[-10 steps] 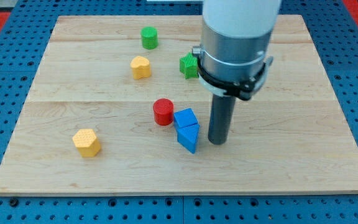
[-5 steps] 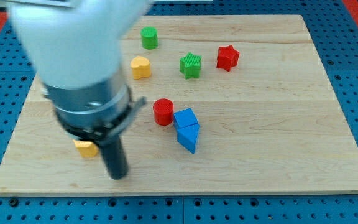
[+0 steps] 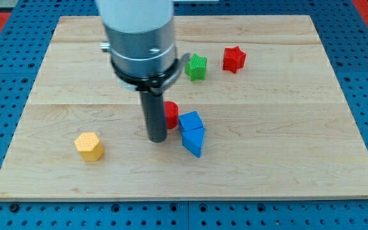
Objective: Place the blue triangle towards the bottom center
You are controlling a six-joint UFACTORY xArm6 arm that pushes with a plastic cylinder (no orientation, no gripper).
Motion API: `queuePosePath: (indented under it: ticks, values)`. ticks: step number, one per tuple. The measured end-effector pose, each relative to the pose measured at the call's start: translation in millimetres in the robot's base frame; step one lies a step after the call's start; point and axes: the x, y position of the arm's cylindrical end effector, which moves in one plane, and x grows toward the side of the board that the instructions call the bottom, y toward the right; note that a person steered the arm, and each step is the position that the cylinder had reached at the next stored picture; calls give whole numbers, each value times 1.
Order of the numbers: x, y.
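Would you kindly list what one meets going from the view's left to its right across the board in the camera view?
yellow hexagon block → my tip → blue triangle → red star block

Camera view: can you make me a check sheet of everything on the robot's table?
Surface: wooden board, flat and bare between the blocks.
Job's things: blue triangle, below the middle, touching the blue cube above it.
Clutter: red cylinder, partly hidden by the rod; yellow hexagon block at the view's lower left; green star-like block and red star near the view's top.
End effector: my tip is on the board to the view's left of the blue triangle, not touching it.
Cables: nothing seen.
Surroundings: blue pegboard around the board.
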Motion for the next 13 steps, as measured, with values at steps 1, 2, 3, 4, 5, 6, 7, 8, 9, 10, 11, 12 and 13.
queuePosePath:
  ticks: [1,2,3,4,5,6,7,8,9,10,11,12,13]
  values:
    - [0,31]
    - [-2,40]
    - [-15,40]
    - [-22,50]
    - [-22,50]
    - [-21,51]
    - [-21,51]
    - [4,50]
    - [7,56]
    - [7,74]
    - [7,100]
    - [13,115]
    - [39,115]
